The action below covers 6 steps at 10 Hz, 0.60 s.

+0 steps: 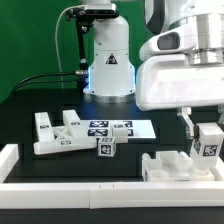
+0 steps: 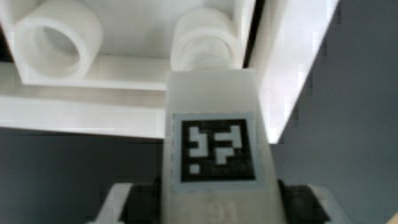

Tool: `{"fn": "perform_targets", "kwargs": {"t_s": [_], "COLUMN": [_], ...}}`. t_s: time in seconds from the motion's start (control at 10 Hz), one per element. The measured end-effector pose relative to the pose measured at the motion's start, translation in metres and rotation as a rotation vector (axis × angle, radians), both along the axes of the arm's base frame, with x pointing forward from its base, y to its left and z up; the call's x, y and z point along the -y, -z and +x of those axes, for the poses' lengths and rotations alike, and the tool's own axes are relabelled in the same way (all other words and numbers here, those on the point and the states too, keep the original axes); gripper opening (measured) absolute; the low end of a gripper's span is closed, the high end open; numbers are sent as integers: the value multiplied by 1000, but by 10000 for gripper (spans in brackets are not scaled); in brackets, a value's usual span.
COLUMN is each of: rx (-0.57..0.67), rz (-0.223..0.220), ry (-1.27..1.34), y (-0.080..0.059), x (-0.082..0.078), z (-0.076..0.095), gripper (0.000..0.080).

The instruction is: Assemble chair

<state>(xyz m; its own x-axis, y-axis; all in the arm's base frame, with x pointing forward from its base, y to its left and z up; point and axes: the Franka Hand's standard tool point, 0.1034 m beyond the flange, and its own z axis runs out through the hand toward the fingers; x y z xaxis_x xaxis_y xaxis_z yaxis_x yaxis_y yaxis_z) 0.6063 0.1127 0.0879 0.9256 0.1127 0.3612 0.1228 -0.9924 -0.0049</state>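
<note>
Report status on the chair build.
Jaws shut on tagged bar. Bar over notched panel. Small cube, other parts off to exterior view's left; nothing blocking.

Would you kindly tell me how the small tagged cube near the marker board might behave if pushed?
The small cube looks like rigid plastic, so probably stiff. Its flat faces suggest sliding rather than rolling. It sits low and squat, so tipping seems unlikely.

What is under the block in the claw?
A white notched chair piece lies below the tagged block held by the claw. The block hides the spot right beneath it, so whether they touch cannot be seen.
</note>
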Motion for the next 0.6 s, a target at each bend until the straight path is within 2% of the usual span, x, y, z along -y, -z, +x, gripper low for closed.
{"fn": "perform_targets", "kwargs": {"t_s": [0.3,0.6], "rx": [23,93], "rz": [1,4], "ry": [-2,-9], "y": [1,2], "x": [-1,-1], "z": [1,-7], "gripper": [285,285]}}
